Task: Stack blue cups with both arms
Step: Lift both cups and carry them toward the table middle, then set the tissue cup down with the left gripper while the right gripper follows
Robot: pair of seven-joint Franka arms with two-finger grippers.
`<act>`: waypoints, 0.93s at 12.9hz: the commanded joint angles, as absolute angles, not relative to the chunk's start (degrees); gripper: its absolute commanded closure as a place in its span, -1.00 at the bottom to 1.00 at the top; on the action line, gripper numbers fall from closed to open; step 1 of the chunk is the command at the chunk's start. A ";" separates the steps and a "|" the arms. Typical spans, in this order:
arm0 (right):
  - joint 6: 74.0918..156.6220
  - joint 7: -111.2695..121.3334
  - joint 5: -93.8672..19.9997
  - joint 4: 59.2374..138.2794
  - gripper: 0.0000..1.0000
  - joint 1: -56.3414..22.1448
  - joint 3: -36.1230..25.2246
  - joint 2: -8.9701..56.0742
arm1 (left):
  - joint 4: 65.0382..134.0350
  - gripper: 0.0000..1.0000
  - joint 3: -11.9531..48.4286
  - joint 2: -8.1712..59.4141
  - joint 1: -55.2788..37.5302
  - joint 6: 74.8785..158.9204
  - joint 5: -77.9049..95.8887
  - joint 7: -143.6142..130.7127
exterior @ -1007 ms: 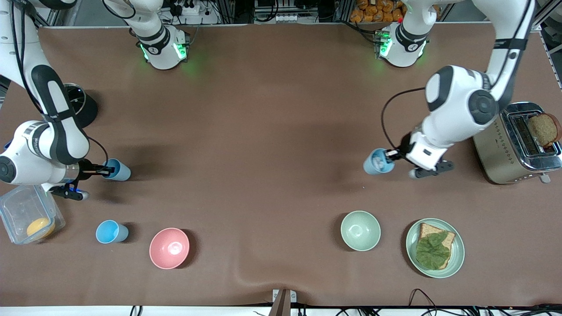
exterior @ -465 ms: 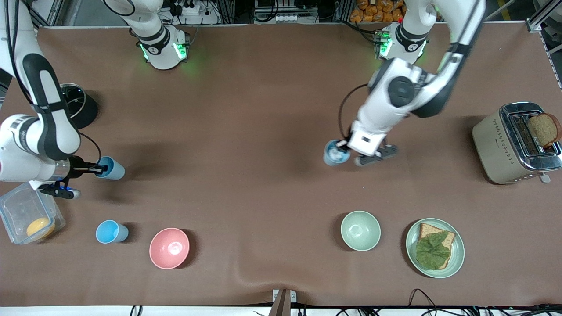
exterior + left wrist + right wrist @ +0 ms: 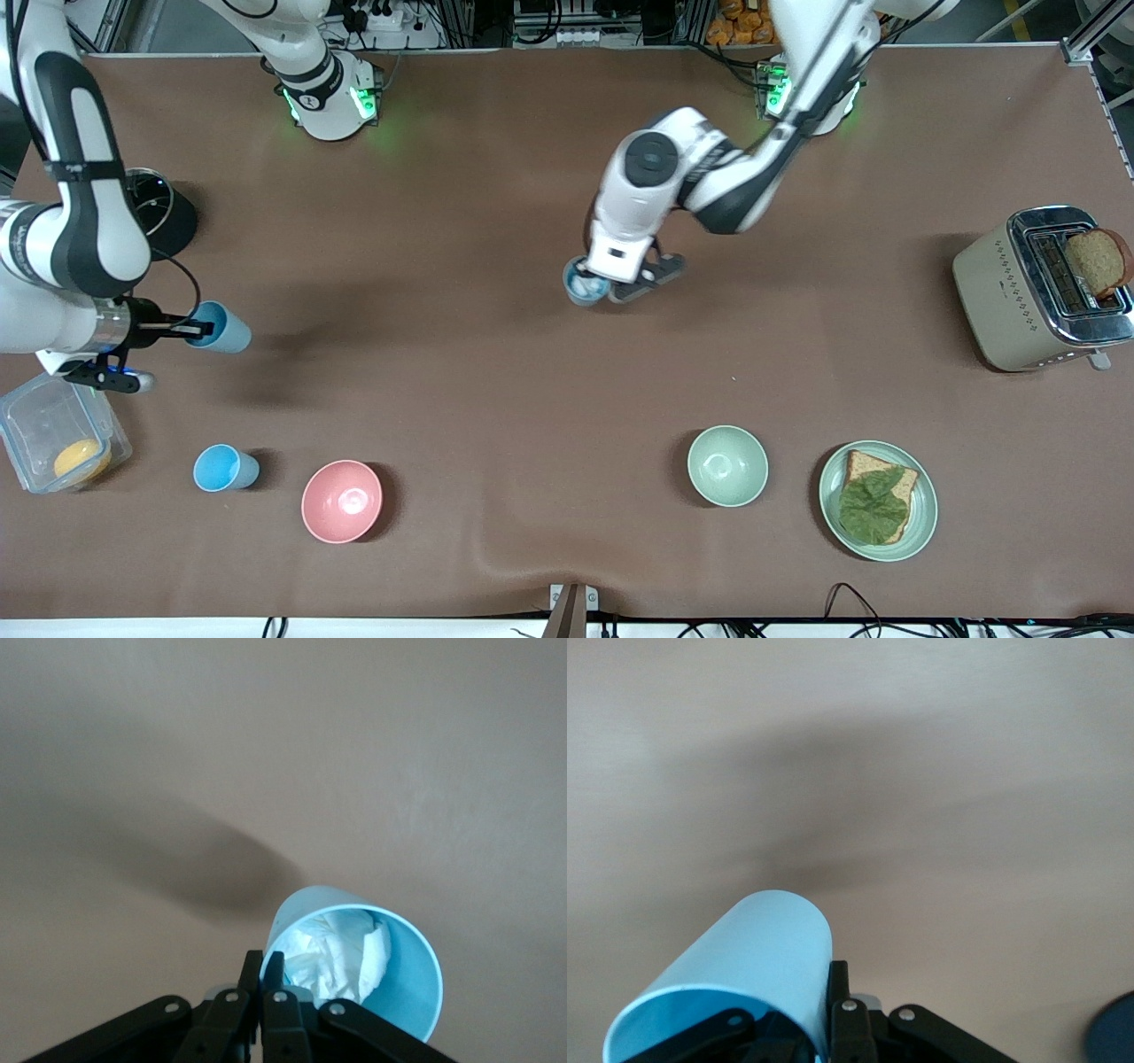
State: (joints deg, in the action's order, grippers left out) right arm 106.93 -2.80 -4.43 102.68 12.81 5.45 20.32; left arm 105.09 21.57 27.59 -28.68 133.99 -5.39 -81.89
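My left gripper (image 3: 599, 277) is shut on the rim of a light-blue cup (image 3: 581, 284) and holds it over the middle of the table. In the left wrist view this cup (image 3: 403, 979) holds crumpled white paper (image 3: 341, 952), and the left gripper (image 3: 264, 967) pinches its rim. My right gripper (image 3: 195, 329) is shut on the rim of a second blue cup (image 3: 221, 327), tilted on its side above the table at the right arm's end. The right wrist view shows that cup (image 3: 757, 952) in the right gripper (image 3: 831, 992). A third blue cup (image 3: 225, 468) stands upright on the table, nearer the front camera.
A pink bowl (image 3: 342, 501) sits beside the third cup. A pale green bowl (image 3: 727, 465) and a plate (image 3: 921, 523) with bread and lettuce lie near the front. A toaster (image 3: 1001, 292) stands at the left arm's end. A clear container (image 3: 35, 416) and a black round object (image 3: 173, 217) are at the right arm's end.
The left arm has carried its cup from beside the toaster toward the table's middle. The right gripper has shifted slightly toward the right arm's end with its cup.
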 commanded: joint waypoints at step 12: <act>105.21 -29.60 -17.67 104.50 1.00 -4.82 5.19 12.31 | 97.30 -1.00 20.74 25.26 -30.25 122.83 -9.58 -92.21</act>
State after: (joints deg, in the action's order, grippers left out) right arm 105.34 -26.72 -15.73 102.54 -2.61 5.79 14.64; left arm 96.13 20.78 33.12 -32.22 130.06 -7.84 -91.29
